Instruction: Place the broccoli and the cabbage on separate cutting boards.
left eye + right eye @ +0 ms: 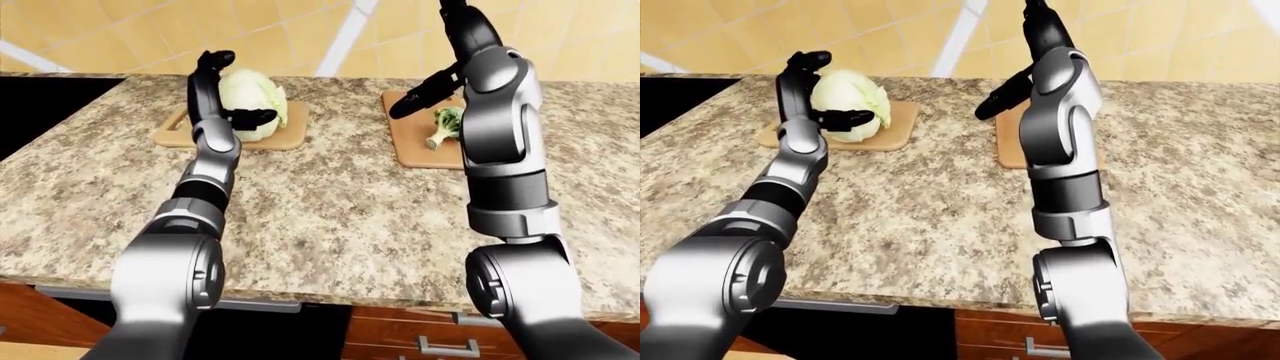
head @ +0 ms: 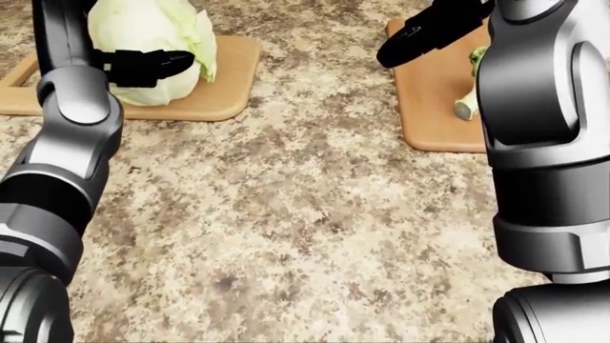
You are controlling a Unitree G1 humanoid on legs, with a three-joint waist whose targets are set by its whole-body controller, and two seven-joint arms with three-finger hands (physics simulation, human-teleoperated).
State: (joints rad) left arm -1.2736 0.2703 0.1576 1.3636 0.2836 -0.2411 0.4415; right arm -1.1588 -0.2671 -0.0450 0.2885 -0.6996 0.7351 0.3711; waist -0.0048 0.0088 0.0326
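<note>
while left hand (image 1: 232, 90) cups cabbage (image 1: 255, 97); broccoli (image 1: 445, 124) under right hand (image 1: 440, 71)

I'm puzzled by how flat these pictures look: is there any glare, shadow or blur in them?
Left-eye view: even light, no glare, only faint shade under the cabbage on its board. Head view: counter grain looks soft, enlarged. Right-eye view: the right arm hides the broccoli.

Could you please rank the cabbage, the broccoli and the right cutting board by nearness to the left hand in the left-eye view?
1. cabbage, at the left hand, on the left board.
2. right cutting board, across the counter.
3. broccoli, on that board, slightly farther right.
</note>
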